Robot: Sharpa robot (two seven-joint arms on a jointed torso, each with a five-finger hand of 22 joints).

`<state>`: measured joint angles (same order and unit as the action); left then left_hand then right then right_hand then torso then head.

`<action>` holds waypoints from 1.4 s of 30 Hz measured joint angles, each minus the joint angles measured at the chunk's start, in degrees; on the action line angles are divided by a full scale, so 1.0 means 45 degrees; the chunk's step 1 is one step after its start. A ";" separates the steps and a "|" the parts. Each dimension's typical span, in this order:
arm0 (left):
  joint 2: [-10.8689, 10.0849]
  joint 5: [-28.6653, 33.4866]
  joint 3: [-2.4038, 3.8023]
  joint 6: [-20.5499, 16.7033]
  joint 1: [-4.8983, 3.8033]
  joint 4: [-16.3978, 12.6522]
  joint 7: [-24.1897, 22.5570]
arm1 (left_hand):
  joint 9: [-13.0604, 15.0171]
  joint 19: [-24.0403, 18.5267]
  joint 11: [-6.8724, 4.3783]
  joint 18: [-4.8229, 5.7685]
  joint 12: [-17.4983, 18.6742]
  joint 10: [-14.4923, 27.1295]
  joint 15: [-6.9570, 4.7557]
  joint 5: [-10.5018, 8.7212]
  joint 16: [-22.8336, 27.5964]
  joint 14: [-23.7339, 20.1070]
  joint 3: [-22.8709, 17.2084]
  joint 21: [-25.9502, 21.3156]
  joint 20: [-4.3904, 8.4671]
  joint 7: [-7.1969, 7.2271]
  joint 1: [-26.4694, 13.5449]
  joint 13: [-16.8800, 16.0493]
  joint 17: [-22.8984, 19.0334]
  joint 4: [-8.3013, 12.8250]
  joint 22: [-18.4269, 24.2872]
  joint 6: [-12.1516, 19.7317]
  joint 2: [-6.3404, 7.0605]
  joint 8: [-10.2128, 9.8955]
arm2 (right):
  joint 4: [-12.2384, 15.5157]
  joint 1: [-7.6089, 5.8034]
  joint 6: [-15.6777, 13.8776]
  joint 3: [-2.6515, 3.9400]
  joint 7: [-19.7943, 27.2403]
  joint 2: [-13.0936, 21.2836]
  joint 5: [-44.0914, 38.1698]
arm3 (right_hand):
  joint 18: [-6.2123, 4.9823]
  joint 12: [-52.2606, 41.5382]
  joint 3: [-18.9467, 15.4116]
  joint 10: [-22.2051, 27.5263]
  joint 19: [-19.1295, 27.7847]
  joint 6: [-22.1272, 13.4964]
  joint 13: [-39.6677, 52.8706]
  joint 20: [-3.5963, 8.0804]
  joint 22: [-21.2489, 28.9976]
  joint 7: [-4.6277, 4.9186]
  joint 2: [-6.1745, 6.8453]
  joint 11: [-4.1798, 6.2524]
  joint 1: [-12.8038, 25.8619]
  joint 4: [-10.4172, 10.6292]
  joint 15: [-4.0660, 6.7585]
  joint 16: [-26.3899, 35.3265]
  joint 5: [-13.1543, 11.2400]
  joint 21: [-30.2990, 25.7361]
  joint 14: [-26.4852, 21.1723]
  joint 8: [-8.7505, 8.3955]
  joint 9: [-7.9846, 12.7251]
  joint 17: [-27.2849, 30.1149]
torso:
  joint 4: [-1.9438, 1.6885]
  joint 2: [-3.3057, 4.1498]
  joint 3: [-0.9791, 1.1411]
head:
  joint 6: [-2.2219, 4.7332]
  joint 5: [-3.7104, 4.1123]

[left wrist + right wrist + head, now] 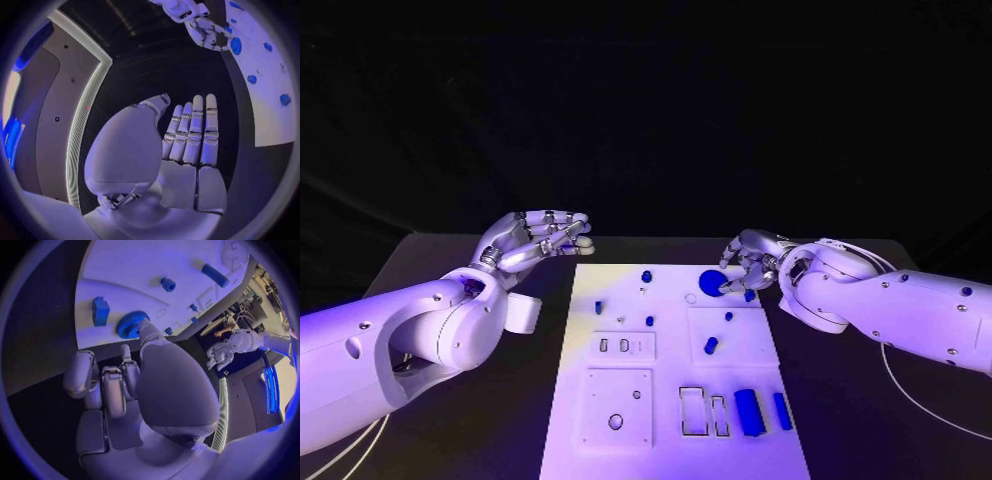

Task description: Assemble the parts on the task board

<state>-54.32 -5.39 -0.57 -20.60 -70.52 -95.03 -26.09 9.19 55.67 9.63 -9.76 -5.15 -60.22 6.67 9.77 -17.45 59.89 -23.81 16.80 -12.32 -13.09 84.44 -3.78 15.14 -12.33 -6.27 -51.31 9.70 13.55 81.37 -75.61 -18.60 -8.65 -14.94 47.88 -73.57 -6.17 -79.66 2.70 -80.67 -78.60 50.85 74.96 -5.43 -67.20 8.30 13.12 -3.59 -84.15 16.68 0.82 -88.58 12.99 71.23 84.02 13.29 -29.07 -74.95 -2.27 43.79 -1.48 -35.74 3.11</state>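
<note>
The white task board lies in the middle of the black table. A blue gear sits near the board's far right edge. My right hand is right beside the blue gear. Its thumb touches the gear's rim, while the other fingers are curled in, apart from the gear. My left hand hovers off the board's far left corner and holds nothing. In the left wrist view its fingers are stretched out straight.
Small blue pegs stand on the board. Two blue bars lie at its near right beside outlined slots. Bare black table flanks the board on both sides.
</note>
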 measured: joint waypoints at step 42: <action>-0.0042 0.0001 0.0002 0.0076 -0.0002 -0.0012 0.0090 | 0.0000 0.0001 0.0000 0.0001 0.0046 0.0000 0.0048 0.0000 0.0061 -0.0048 -0.0036 0.0000 0.0001 0.0000 0.0001 0.0000 0.0032 0.0035 0.0022 0.0000 -0.0001 -0.0060 | -0.0391 0.0199 -0.0033 -0.0008 -0.0006 -0.0524 -0.0056 | 0.0136 -0.0418 0.1004 -0.0320 -0.0138 0.0419 -0.0007 0.0049 -0.0504 -0.0093 -0.0806 0.0135 -0.0576 -0.0073 0.0001 -0.0099 0.0001 0.0319 0.0000 0.0135 0.0067 0.0007 | 0.0010 -0.0012 0.0015 | -0.0181 -0.0039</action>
<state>-54.51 -5.39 -0.56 -20.26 -70.53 -95.09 -25.68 9.19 55.68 9.63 -9.76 -4.94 -60.21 6.89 9.77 -17.18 59.67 -23.97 16.80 -12.32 -13.09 84.44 -3.79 15.28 -12.17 -6.17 -51.31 9.69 13.28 79.61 -74.72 -18.74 -8.68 -14.97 45.53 -73.83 -5.55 -81.54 7.22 -82.11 -79.22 52.73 74.93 -5.21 -69.47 7.88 9.49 -2.98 -86.75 16.36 0.82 -89.03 12.99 72.66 84.02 13.90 -28.77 -74.92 -2.22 43.73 -1.42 -36.55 2.93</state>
